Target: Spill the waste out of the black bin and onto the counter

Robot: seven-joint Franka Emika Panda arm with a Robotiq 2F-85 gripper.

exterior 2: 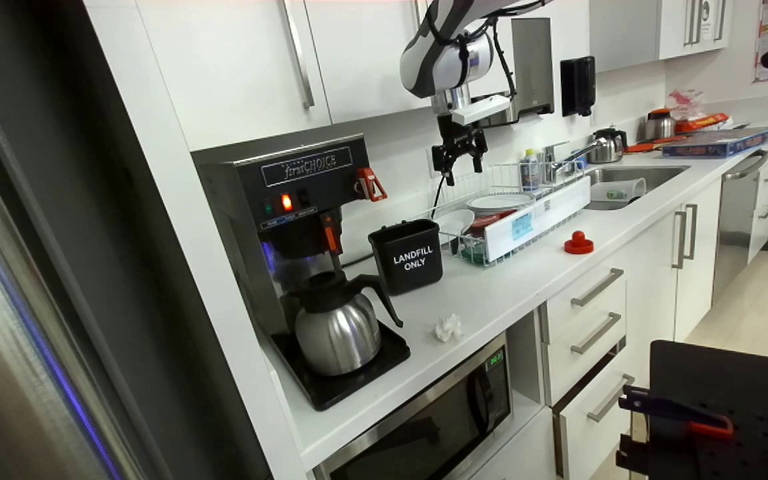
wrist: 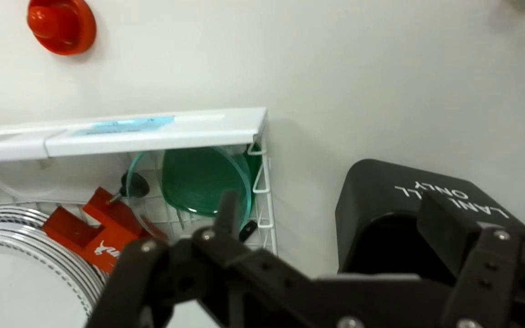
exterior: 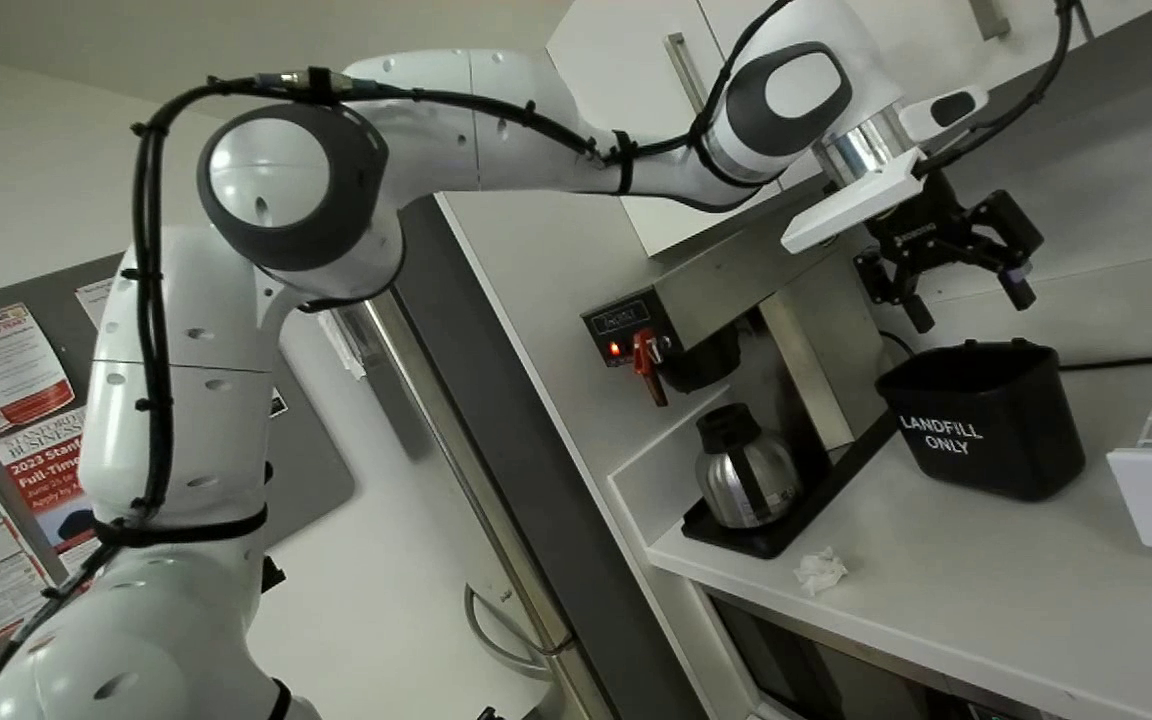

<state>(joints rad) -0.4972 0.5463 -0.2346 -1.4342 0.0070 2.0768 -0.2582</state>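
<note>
The black bin (exterior: 996, 430) stands upright on the white counter (exterior: 996, 590), and it shows in an exterior view (exterior 2: 408, 263) with its lettering facing front. In the wrist view the bin (wrist: 376, 182) lies at the lower right; its inside is dark and I cannot see what it holds. The waste, a white crumpled scrap (exterior: 821, 572), lies on the counter near the front edge, apart from the bin; it also shows in an exterior view (exterior 2: 449, 328). My gripper (exterior: 970, 303) is open and empty, above the bin with its fingers pointing down, touching nothing.
A coffee maker (exterior 2: 311, 173) with a steel pot (exterior 2: 337, 333) stands on one side of the bin. A dish rack (exterior 2: 537, 223) with plates stands close on the other side. A red knob-like object (exterior 2: 579, 243) sits near the front edge. Cabinets (exterior 2: 237, 67) hang above.
</note>
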